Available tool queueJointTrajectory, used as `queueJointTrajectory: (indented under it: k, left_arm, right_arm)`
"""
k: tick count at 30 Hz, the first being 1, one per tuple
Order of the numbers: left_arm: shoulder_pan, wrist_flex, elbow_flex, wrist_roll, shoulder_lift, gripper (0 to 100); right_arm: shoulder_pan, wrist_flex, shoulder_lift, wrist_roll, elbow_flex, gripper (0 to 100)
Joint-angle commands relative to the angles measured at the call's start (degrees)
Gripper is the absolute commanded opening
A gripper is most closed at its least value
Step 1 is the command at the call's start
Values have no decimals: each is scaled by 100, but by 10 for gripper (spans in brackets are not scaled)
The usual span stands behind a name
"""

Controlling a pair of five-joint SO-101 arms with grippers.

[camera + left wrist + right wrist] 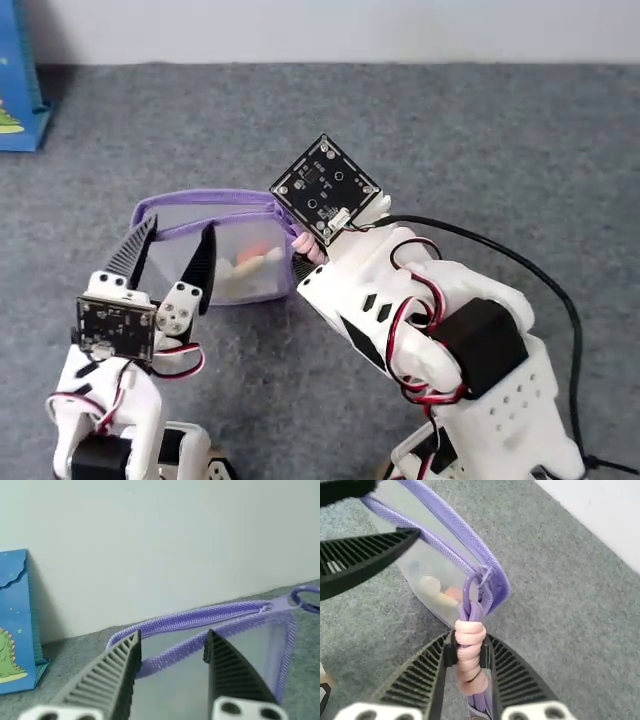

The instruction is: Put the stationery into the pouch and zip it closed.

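High view: the pouch (pixel 215 245), clear with purple zip edging, is held up above the grey worktop (pixel 480 130) left of centre, with pale and orange stationery (pixel 250 262) visible through its wall. The left claw (pixel 172 255) comes in from the lower left with its two black fingers (pixel 140 248) spread, one at the pouch's left end and one over its near wall. The right claw (pixel 305 255) meets the pouch's right end from the lower right, at a pink-wrapped pull (pixel 308 250). A blue box (pixel 20 90) stands at the upper left edge. Left wrist view: the left claw (pixel 172 637) is open, and the purple zip edges (pixel 200 617) run across behind and between its fingers. The two edges lie apart at the left and join at the slider (pixel 267 609) at the right. The blue box (pixel 15 625) is at the left edge. Right wrist view: the right claw (pixel 468 642) is clamped on the pink-wrapped pull (pixel 468 652), which hangs from the slider (pixel 482 572) at the pouch's (pixel 435 575) near end. Stationery (pixel 437 590) lies inside. A black finger (pixel 365 562) of the left claw crosses the upper left.
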Motion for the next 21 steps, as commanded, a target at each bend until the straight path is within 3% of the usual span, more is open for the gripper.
queueJointTrajectory:
  k: [1, 9, 21]
  left_arm:
    - [-26, -123, 119, 79, 35, 192]
    - [-949, 123, 145, 9, 0, 192]
    - [-1363, 888, 136, -352, -9, 192]
  right_arm:
    - [40, -31, -92, 62, -396, 8]
    - [40, -338, -92, 62, -431, 8]
    - [40, -576, -84, 18, -976, 8]
